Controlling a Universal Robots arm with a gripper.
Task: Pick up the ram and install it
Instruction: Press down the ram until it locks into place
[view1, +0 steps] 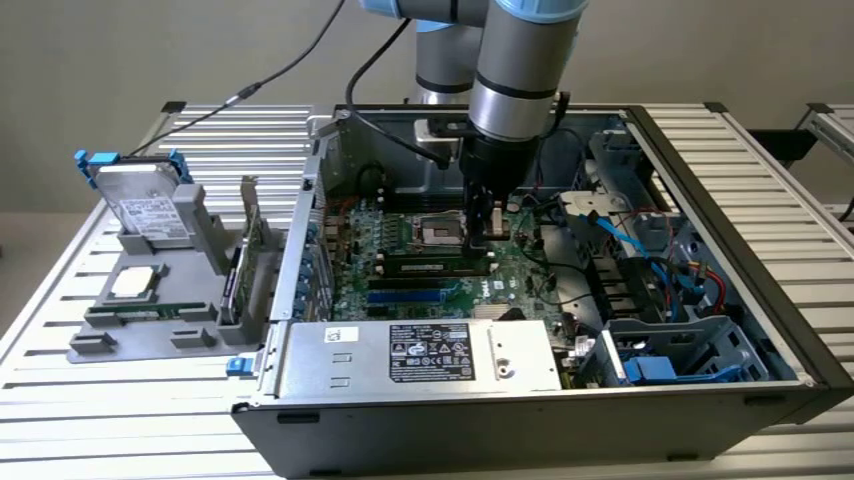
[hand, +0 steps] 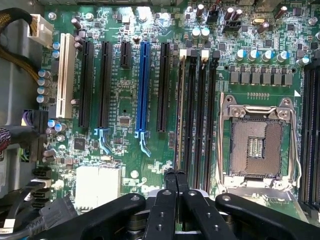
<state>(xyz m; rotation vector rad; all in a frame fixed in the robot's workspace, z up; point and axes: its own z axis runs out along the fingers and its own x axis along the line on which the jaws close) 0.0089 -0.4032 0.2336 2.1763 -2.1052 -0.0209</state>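
Note:
The ram (view1: 430, 266) is a long dark green stick with a small white label. It stands on edge in a slot on the motherboard (view1: 400, 235) inside the open computer case (view1: 747, 300). In the wrist view the ram (hand: 181, 110) shows edge-on as a thin line in the slot nearest the black expansion slots. My gripper (view1: 481, 238) points straight down over the end of the stick at the exterior view's right. Its fingers (hand: 168, 192) are shut together, with the tips at that end of the ram's top edge. I cannot tell whether they pinch it or only touch it.
The empty CPU socket (hand: 257, 147) lies right beside the ram slots. The power supply (view1: 427, 352), drive cage (view1: 667, 350) and loose cables (view1: 627, 235) crowd the case. On the exterior view's left, a grey fixture (view1: 114, 330) holds a hard drive (view1: 144, 205), a CPU (view1: 138, 282) and a tall green card (view1: 248, 250).

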